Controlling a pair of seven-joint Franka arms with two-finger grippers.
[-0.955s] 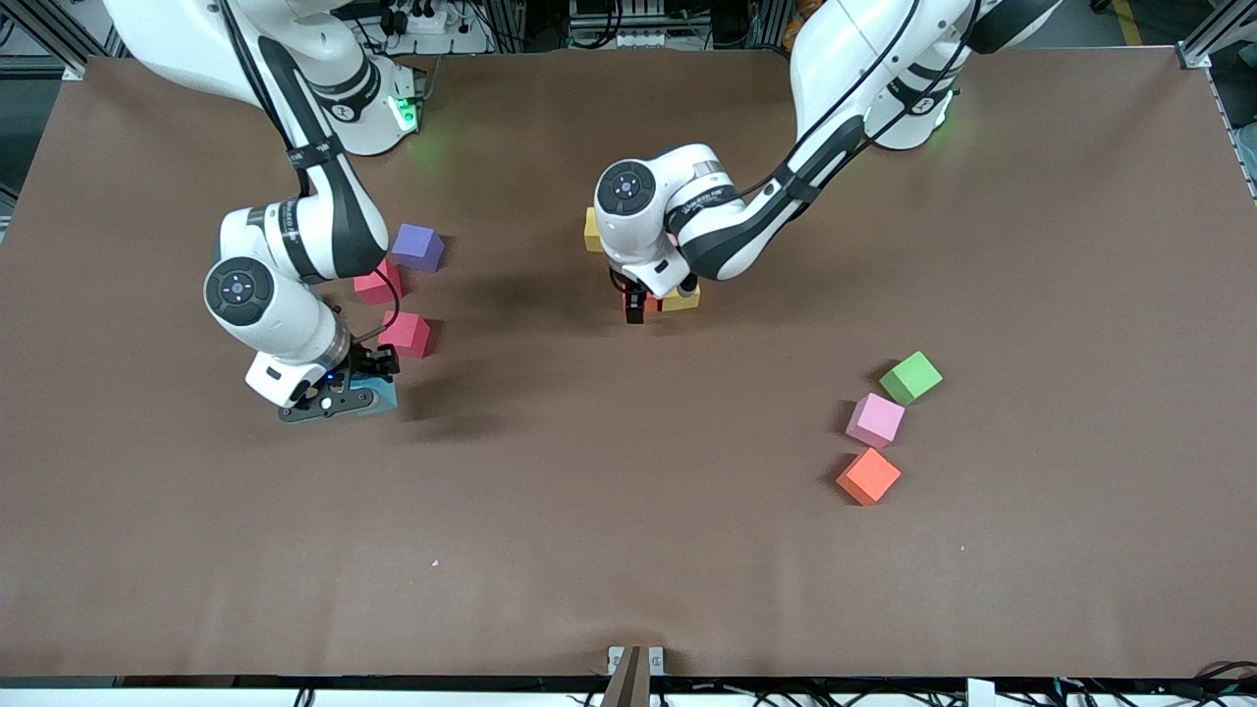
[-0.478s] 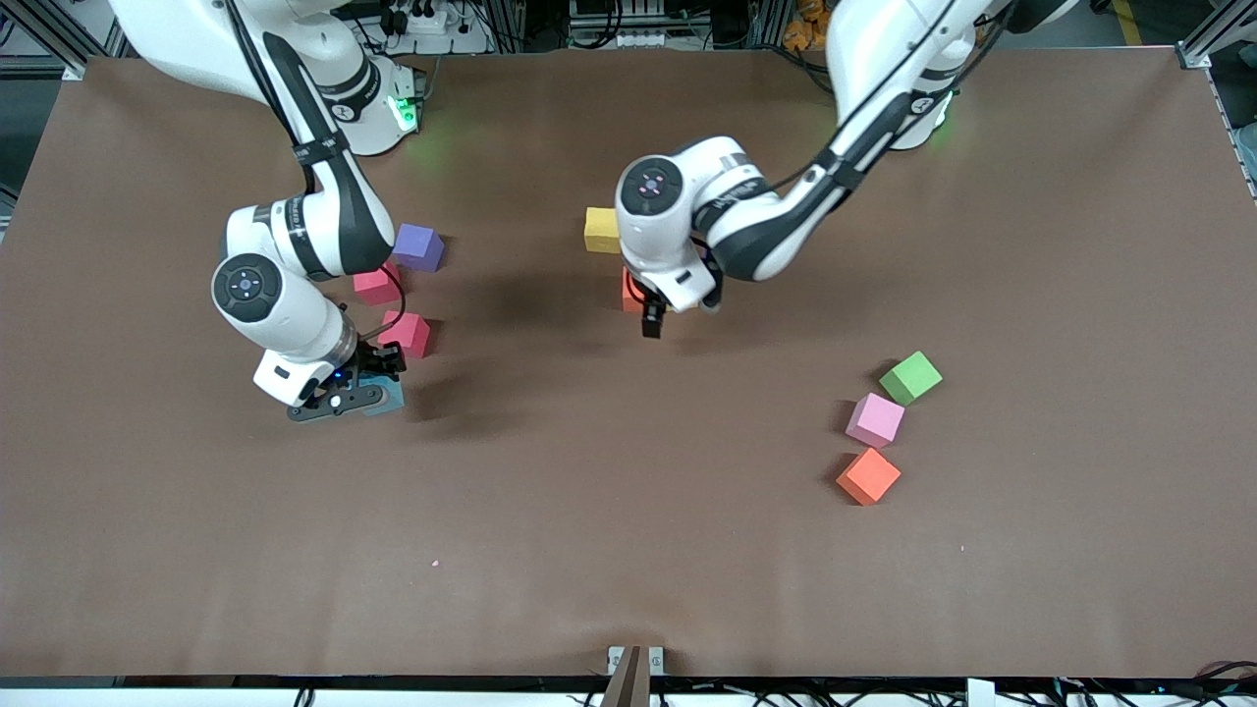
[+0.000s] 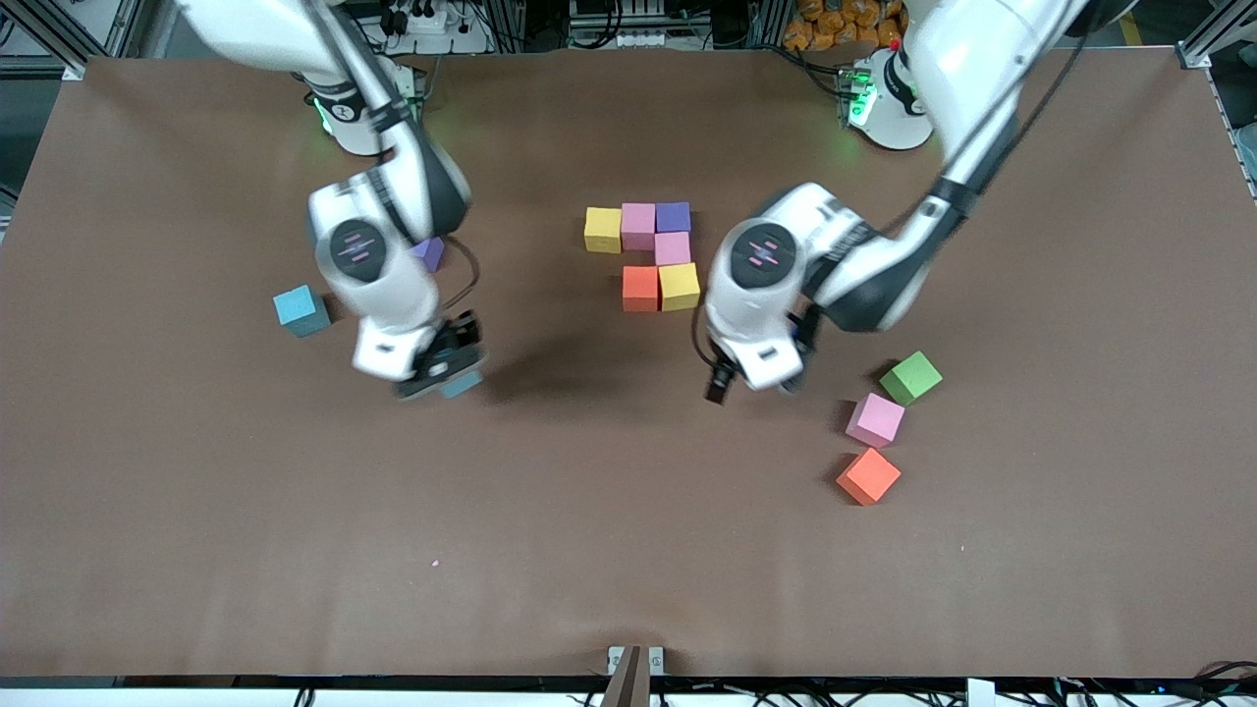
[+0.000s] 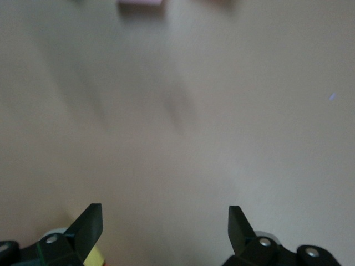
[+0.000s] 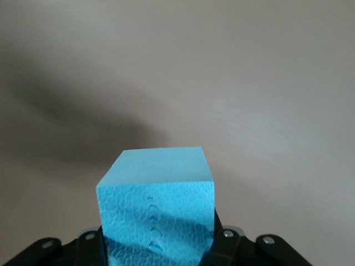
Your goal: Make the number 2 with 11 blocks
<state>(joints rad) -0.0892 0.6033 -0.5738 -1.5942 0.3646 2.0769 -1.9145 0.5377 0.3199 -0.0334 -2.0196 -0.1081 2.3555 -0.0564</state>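
Six blocks touch in a group mid-table: yellow (image 3: 602,230), pink (image 3: 638,226) and dark blue (image 3: 673,216) in a row, a pink one (image 3: 673,247) under the dark blue, then orange-red (image 3: 640,288) beside yellow (image 3: 679,286). My right gripper (image 3: 437,378) hangs above bare table toward the right arm's end, shut on a light blue block (image 5: 158,205). My left gripper (image 3: 720,385) hangs open and empty (image 4: 165,219) over bare table between the group and the loose blocks. A second light blue block (image 3: 300,310) lies on the table. A purple block (image 3: 429,253) peeks out from under the right arm.
Toward the left arm's end lie a green cube (image 3: 910,377), a pink block (image 3: 874,419) and an orange block (image 3: 868,475), each nearer the camera than the last. The pink one's edge shows in the left wrist view (image 4: 141,3).
The right gripper lifted the light blue block and carried it toward mid-table, uncovering another blue block. The left arm swung off the group toward the loose blocks, uncovering all six.
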